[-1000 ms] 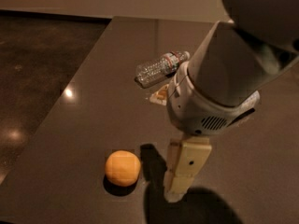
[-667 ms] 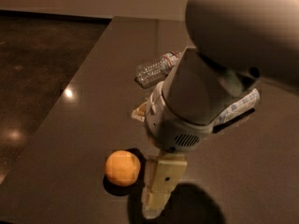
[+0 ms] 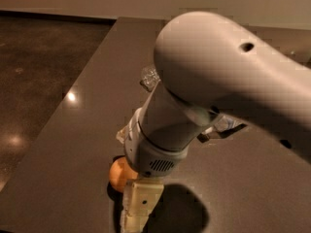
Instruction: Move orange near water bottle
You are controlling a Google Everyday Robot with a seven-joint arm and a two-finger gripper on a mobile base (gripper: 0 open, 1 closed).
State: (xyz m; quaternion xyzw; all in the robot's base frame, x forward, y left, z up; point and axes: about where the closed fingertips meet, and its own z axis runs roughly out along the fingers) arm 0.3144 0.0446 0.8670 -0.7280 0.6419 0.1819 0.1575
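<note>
The orange point(image 3: 119, 173) lies on the dark table near its front left, half hidden behind my arm. My gripper point(image 3: 138, 208) hangs right beside it on its right, a little above the table near the bottom edge of the view. The water bottle point(image 3: 149, 76) lies on the table farther back; only its clear crinkled end shows at the left of my arm, the rest is hidden behind the arm.
The dark grey table point(image 3: 87, 115) has its left edge running diagonally, with a glossy dark floor point(image 3: 39, 81) beyond. My gripper's other finger shows left of my wrist and more objects point(image 3: 221, 126) peek out right of the arm.
My arm has swung left and toward the camera, now covering most of the bottles. The gripper has come down next to the orange, which has not moved.
</note>
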